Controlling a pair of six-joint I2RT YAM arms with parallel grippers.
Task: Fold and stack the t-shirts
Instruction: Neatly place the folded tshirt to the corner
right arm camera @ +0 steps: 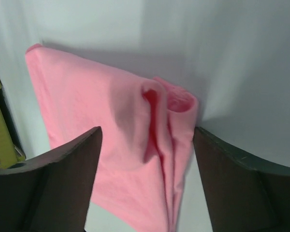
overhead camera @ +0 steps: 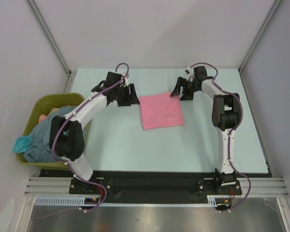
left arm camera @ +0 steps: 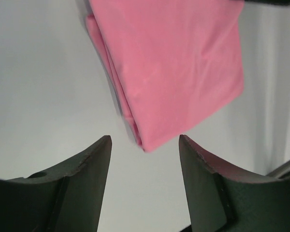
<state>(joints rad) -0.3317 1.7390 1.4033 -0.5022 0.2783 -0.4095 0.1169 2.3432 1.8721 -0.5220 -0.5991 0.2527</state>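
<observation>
A bubblegum pink t-shirt (overhead camera: 160, 111) lies folded into a rectangle at the middle of the table. My left gripper (overhead camera: 132, 95) is open and empty just off its far left corner; in the left wrist view the shirt (left arm camera: 174, 67) has its corner between my open gripper's (left arm camera: 145, 137) tips. My right gripper (overhead camera: 182, 92) is open at the far right corner; in the right wrist view it (right arm camera: 147, 129) straddles the layered folded edge of the shirt (right arm camera: 87, 111) without pinching it. A dusty grey-blue shirt (overhead camera: 41, 140) and a teal one (overhead camera: 23, 143) lie crumpled in the bin.
The olive-green plastic bin (overhead camera: 31, 108) stands at the table's left edge beside the left arm, and its wall shows in the right wrist view (right arm camera: 0, 125). White walls with metal posts enclose the table at the back and sides.
</observation>
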